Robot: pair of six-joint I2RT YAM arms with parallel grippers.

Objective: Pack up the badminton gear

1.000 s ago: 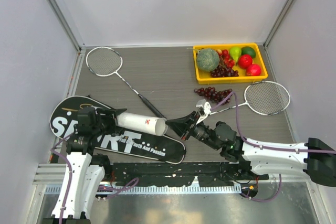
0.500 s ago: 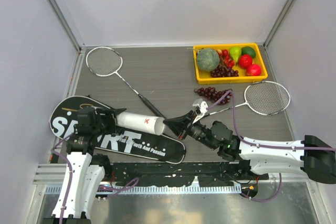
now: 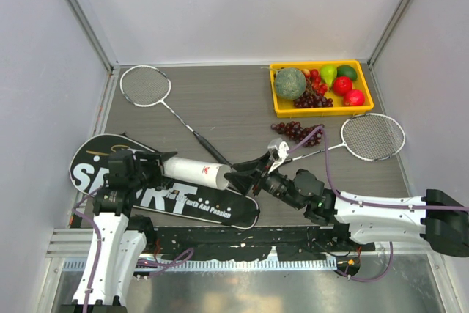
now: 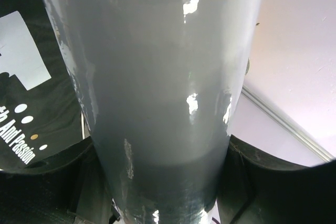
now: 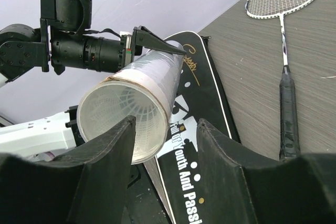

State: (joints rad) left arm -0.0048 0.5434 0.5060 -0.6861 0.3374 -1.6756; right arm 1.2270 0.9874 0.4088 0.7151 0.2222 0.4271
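Note:
My left gripper [image 3: 150,168] is shut on the long white tube [image 3: 194,171], which is held tilted above the black "SPORT" bag [image 3: 183,199]; the tube [image 4: 157,77] fills the left wrist view between both fingers. My right gripper [image 3: 238,176] stands open at the tube's open mouth [image 5: 123,114], with nothing between its fingers. The latticed white skirt of a shuttlecock [image 5: 131,100] shows inside the tube. One racket [image 3: 145,86] lies at the far left, with its handle [image 3: 209,148] close to the tube. The other racket [image 3: 372,137] lies at the right.
A yellow tray [image 3: 321,111] of fruit sits at the back right, with a dark red grape bunch [image 3: 297,131] on the table in front of it. Grey walls close in the table on three sides.
My right gripper has stayed at the tube's mouth and its jaws have opened. The left arm and the tube have not moved.

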